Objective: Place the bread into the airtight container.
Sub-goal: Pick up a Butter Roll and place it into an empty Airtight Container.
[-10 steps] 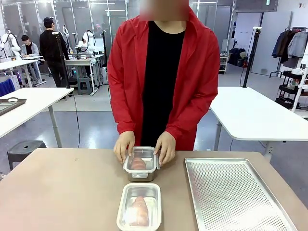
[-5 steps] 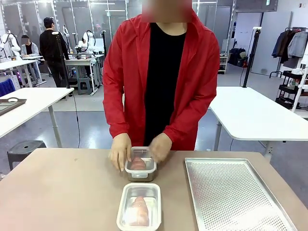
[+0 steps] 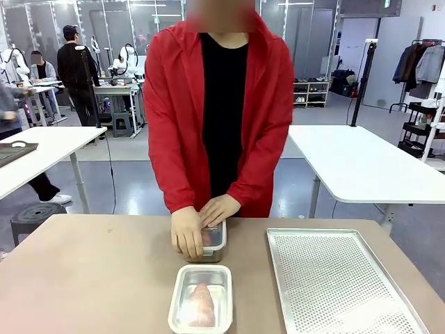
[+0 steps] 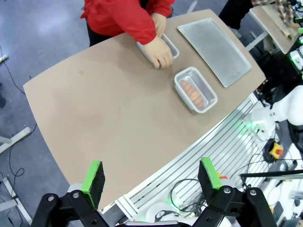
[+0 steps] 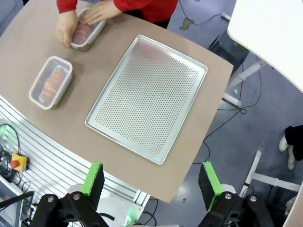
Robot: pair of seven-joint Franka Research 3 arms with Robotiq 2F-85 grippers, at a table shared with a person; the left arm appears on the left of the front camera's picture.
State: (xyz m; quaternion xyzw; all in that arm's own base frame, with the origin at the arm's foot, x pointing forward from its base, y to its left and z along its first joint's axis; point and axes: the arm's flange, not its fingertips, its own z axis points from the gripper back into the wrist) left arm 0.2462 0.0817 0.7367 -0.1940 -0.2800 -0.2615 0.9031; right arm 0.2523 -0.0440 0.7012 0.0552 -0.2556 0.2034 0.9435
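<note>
Both my claws — left claw, right claw — hang spread and empty, high above the tabletop; far below, a person's hand covers the bread-filled container — reaching now risks collision.

- The surface is a plain tan top.
- A perforated metal tray lies flat toward its right edge.
- A lidded airtight container with bread inside sits at the middle of the near edge.
- A second container sits just beyond it, toward the far edge, under a person's hands.
</note>
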